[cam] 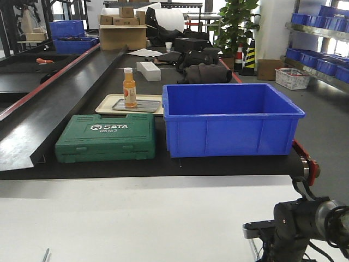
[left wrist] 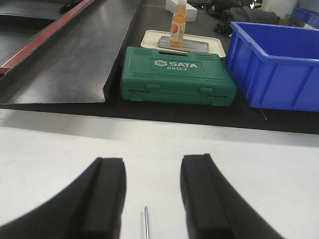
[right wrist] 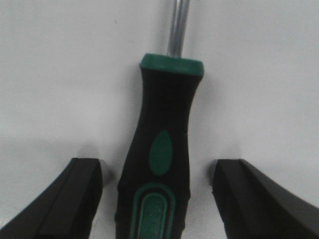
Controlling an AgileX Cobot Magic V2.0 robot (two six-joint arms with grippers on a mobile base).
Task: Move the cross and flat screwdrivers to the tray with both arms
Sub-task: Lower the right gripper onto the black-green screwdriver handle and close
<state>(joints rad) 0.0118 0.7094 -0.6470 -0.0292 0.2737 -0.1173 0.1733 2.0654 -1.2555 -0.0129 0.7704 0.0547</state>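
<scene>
The front view alone shows the whole layout: one grey tray (cam: 148, 105) on a beige tray (cam: 105, 103) with one bottle (cam: 129, 87) standing on it, one green case (cam: 106, 136) in front and one blue bin (cam: 232, 120) just beside, all on the dark bench. On the white table nearer the camera it shows one thin shaft (cam: 46, 254) at the lower left edge and one arm (cam: 305, 224) at the lower right, but the jaws of neither gripper. In the left wrist view the left gripper (left wrist: 152, 167) stands about half open and holds nothing. The shaft tip lies on the white table between its fingers (left wrist: 107, 194), touching neither, and the tray is far ahead, behind the case. The right wrist view shows what the others do not: one screwdriver (right wrist: 159, 114), with its black-and-green handle centred in the right gripper (right wrist: 158, 169). Its jaws are spread, with white table showing on both sides of the handle.
</scene>
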